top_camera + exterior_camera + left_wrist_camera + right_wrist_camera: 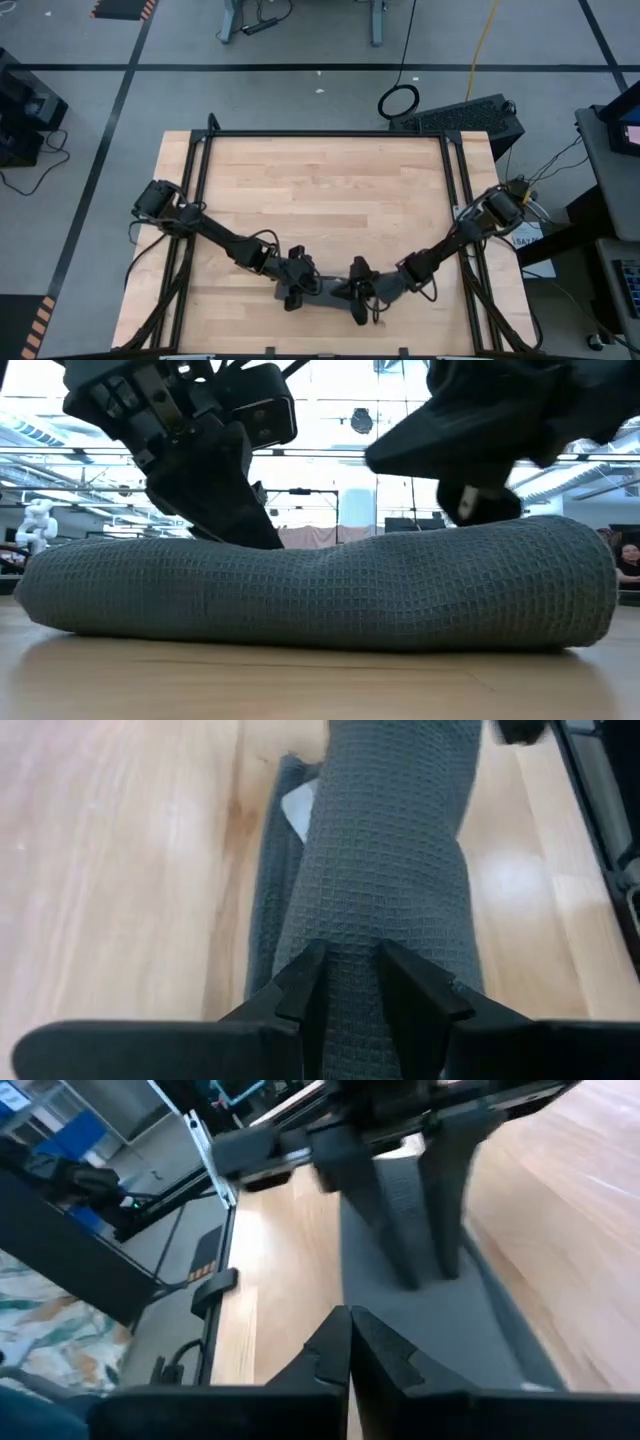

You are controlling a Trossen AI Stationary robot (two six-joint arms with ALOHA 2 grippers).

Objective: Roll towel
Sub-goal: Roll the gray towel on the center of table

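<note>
Light wooden table (330,190), rolled grey towel (330,590) lying on it

There are two grippers, the left gripper (348,982) and the right gripper (350,1342), one rolled towel (330,588) and one wooden table (330,190).

Bright overhead light, glare on the table (520,890), right wrist view motion-blurred.

Cloth roll on wood

The towel (330,592) is matt grey cloth with a rough waffle weave, just under the left gripper's (348,982) dark matt fingers; the table (330,190) is smooth, lightly glossy pale wood.
</note>
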